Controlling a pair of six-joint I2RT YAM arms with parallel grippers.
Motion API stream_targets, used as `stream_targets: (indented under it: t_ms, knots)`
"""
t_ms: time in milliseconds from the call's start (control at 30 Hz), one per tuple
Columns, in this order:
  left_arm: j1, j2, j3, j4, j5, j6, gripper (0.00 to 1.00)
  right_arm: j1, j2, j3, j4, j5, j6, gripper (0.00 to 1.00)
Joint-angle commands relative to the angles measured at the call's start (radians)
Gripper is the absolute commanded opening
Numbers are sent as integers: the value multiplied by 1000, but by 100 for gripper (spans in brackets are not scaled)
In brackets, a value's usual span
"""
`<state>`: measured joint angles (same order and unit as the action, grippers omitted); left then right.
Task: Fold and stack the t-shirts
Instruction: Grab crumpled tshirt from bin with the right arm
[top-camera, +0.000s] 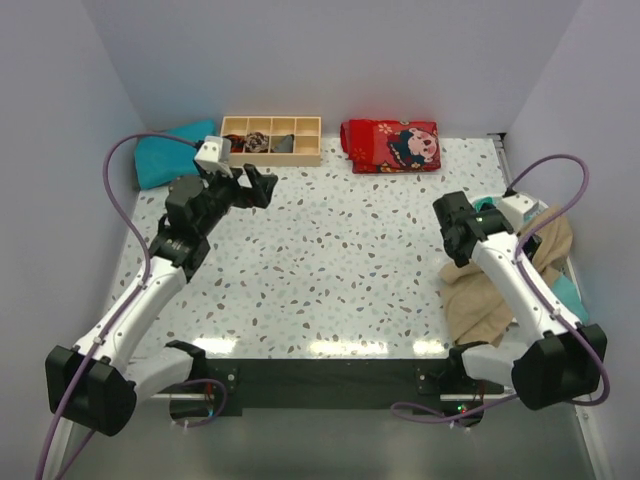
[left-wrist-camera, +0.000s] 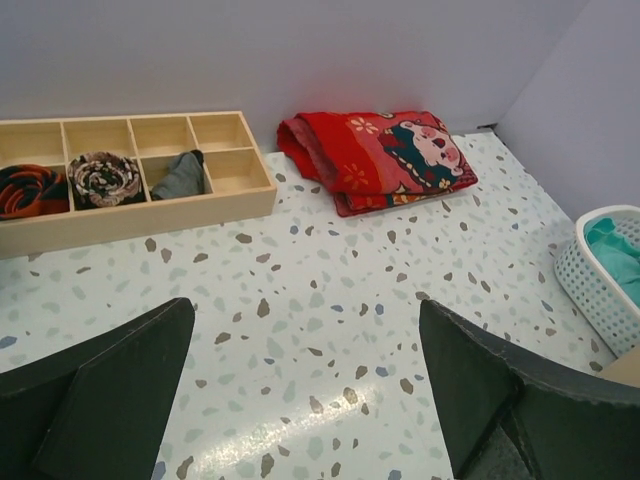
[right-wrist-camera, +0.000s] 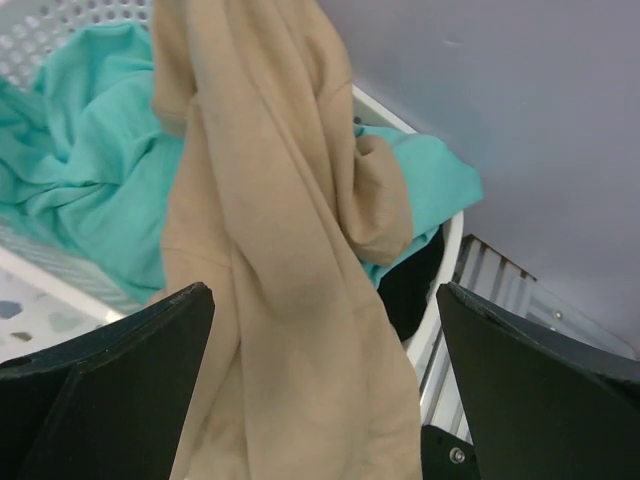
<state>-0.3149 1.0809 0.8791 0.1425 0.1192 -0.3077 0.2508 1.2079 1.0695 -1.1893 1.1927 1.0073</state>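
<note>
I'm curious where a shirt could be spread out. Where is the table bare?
The middle is bare, from the wooden tray and red blanket down to the near edge. The right edge is crowded: the tan shirt hangs from the white basket.

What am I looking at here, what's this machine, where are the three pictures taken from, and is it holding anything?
It is two robot arms bolted to a speckled table. One picture comes from a camera above; the other two sit on the wrists, so the dark shapes at their bottom edges are fingers. The left gripper is open and empty, facing a wooden tray and a folded red blanket. The right gripper is open over a white basket, where a tan shirt drapes over teal shirts. Nothing is held yet.
</note>
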Motion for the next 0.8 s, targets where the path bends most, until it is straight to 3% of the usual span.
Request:
stream_targets:
  t_ms: [0, 233, 533, 767]
  knots:
    - [-4, 16, 35, -11, 42, -27, 100, -56, 67, 3, -106, 102, 205, 99]
    - [-4, 16, 38, -18, 65, -25, 100, -186, 130, -74, 124, 33, 70, 99]
    - [-4, 70, 50, -26, 80, -22, 100, -363, 125, -235, 509, -114, -255, 98]
    - [-4, 79, 54, -14, 77, -16, 100, -374, 47, -244, 617, -272, -399, 96]
